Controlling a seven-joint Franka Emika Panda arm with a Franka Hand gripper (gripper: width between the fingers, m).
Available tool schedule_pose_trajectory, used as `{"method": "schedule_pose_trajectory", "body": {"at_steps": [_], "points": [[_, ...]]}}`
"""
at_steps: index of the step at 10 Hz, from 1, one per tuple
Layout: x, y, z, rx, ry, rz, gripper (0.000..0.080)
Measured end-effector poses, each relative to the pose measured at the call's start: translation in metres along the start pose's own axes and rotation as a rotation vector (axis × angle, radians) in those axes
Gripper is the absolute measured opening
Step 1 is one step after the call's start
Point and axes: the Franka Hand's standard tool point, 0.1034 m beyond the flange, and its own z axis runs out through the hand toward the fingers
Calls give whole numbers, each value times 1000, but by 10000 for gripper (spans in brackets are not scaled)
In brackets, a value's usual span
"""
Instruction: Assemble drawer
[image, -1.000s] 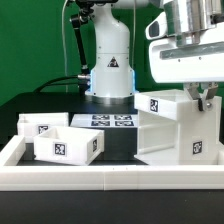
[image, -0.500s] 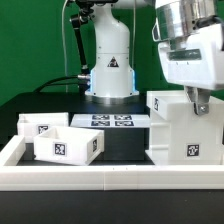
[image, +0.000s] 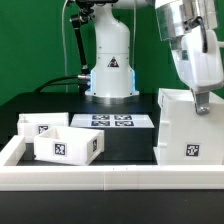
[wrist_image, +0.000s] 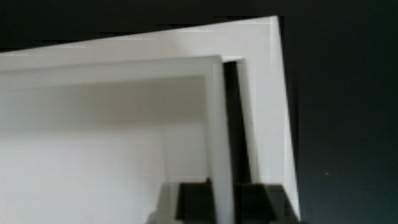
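The gripper (image: 203, 101) reaches down over the top of the housing (image: 186, 132). In the wrist view its two dark fingers (wrist_image: 192, 198) sit on either side of one thin wall edge, pinched onto it. Gripping by a wall is likely the only usable hold, since the body looks far too broad to span. The housing stands on the black table (image: 120, 148) at the exterior view's right, just behind the low border rail (image: 90, 178), with its tag facing the camera. This hold probably serves to turn or slide the housing so an opening faces the boxes. The two open-top boxes wait well apart from it at the exterior view's left, with the nearer box (image: 68, 147) just in front of the farther box (image: 42, 125). Neither is inserted yet. The marker board (image: 112, 120) lies flat between them and the arm's base (image: 108, 62).
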Motion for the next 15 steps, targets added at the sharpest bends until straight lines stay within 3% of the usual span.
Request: {"method": "schedule_pose_trajectory", "body": {"at_steps": [3,7,10,12,13,14,15], "points": [[0,-13,2,21,2,-12,41],[-18,-13,3,47,4,-87,42],[-22,-12,2,48,5,-122,44],[-23,-12,3,46,5,-130,270],[-23,-12,3,46,5,-134,270],[-22,-12,2,47,6,-162,460],[-19,-10,-3,49,9,-205,460]]}}
